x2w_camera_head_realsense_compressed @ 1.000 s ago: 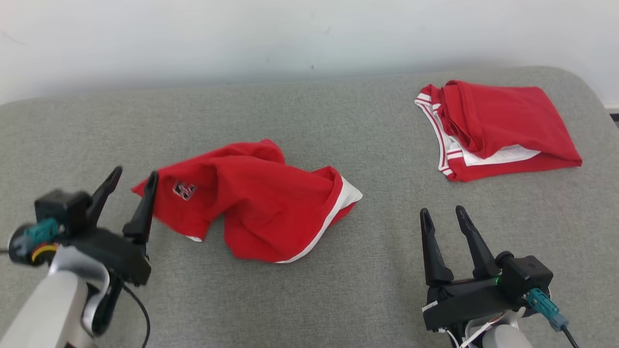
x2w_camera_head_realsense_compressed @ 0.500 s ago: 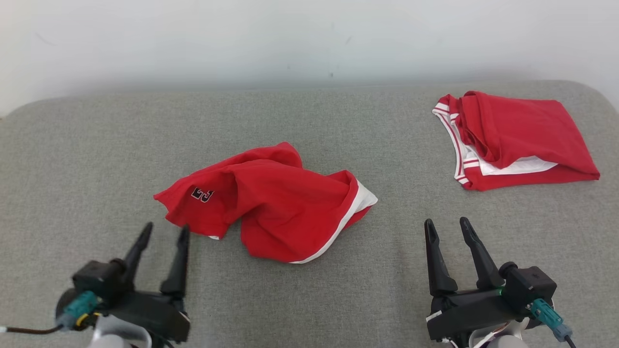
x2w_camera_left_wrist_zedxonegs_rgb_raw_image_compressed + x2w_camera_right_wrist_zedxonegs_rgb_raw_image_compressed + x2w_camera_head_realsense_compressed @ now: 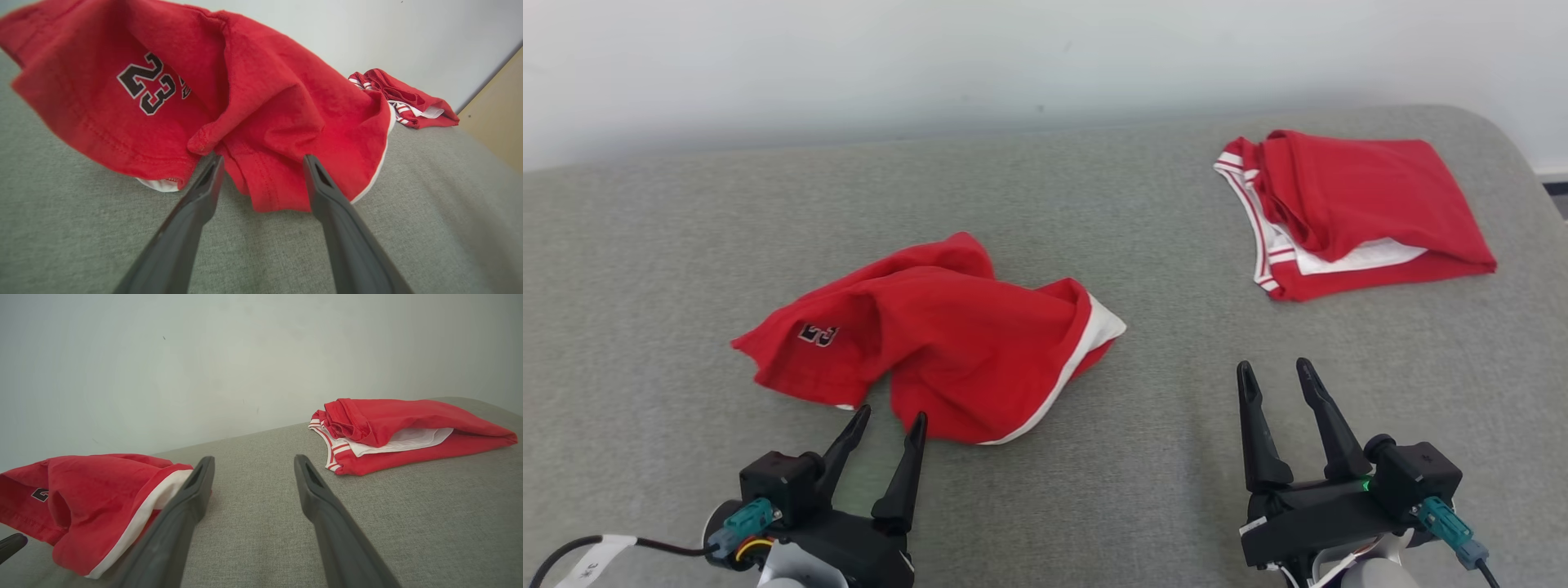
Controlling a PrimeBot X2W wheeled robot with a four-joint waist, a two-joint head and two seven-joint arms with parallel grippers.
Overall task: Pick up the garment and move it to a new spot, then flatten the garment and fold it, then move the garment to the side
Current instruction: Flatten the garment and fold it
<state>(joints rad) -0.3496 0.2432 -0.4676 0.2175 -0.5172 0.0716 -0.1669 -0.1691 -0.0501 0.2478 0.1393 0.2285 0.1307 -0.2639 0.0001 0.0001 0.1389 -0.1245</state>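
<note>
A crumpled red garment (image 3: pixel 947 335) with white trim and a black "23" lies in a heap near the middle of the grey surface; the left wrist view shows the garment (image 3: pixel 229 98) close up. My left gripper (image 3: pixel 889 418) stands open just in front of its near edge, fingertips almost at the cloth and nothing between them. The same left gripper (image 3: pixel 261 161) frames a red hem fold without touching it. My right gripper (image 3: pixel 1274 371) is open over bare surface, well right of the garment (image 3: pixel 102 498), and the right gripper (image 3: pixel 253 461) holds nothing.
A second red garment (image 3: pixel 1347 212) with white striped trim lies folded at the far right, also in the right wrist view (image 3: pixel 408 428). The grey padded surface (image 3: pixel 1143 457) ends at a pale wall (image 3: pixel 1013 57) behind. A tan panel (image 3: pixel 498 110) stands beyond the right edge.
My left gripper has moved, still open, from the garment's left corner back and rightward to the near edge of the heap. The camera shifted too. The right gripper stayed put.
</note>
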